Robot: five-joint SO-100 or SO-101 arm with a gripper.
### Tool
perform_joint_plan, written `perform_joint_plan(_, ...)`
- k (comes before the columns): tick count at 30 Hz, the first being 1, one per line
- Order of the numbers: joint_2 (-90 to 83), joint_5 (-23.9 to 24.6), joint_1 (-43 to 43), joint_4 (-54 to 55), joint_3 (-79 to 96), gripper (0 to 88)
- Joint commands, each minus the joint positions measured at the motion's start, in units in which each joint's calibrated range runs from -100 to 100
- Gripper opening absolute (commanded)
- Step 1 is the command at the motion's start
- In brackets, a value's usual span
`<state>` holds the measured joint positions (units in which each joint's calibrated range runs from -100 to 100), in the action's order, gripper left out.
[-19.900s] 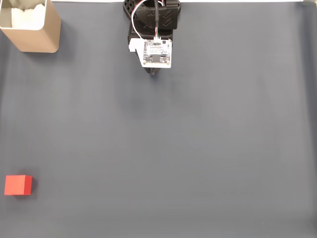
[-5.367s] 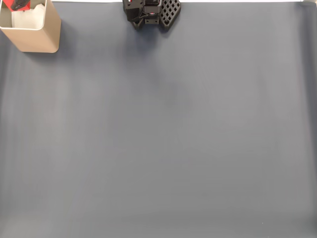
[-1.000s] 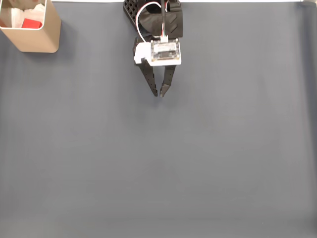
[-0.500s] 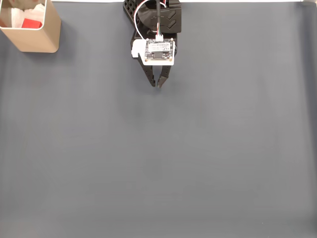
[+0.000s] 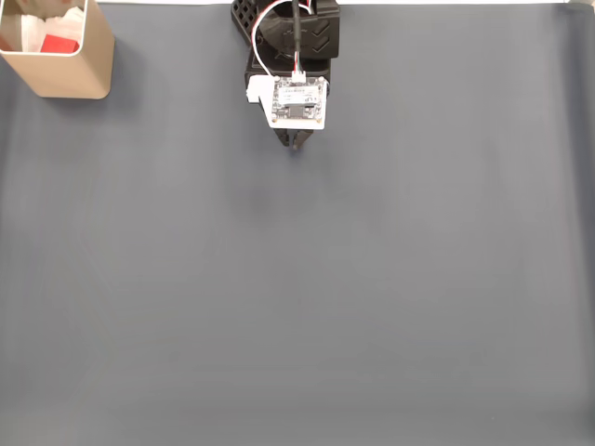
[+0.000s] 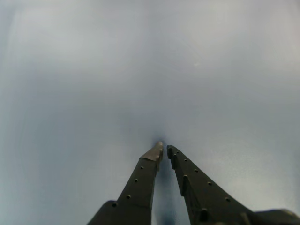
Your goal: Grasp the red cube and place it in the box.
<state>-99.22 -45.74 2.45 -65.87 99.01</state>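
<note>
red cube [image 5: 59,44] sits inside the box [image 5: 70,76], on its white padding, at the fixed view's top left, so i judge the placing done. my gripper [image 6: 164,149] is nearly closed, tips almost touching, holding nothing. best now is to tuck in over the grey mat [image 5: 372,297], well apart from the box. one cube, one box.

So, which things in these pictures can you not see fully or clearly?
- The box, fixed view: its left and top parts are cut off by the picture edges.
- The red cube, fixed view: partly hidden by the box wall and the white padding.
- The gripper, fixed view: mostly covered by the camera board above it.
- The arm base, fixed view: cut off at the top edge.
</note>
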Motion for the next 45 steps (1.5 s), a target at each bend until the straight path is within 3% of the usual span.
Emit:
perform_joint_plan(1,-0.78,-0.83,0.53,-1.42,0.81,0.0)
perform_joint_plan(15,-0.78,-2.93,0.39,-9.95,0.81,0.1)
perform_joint_plan(45,-0.78,-3.08,-1.52,-10.03,0.81,0.2)
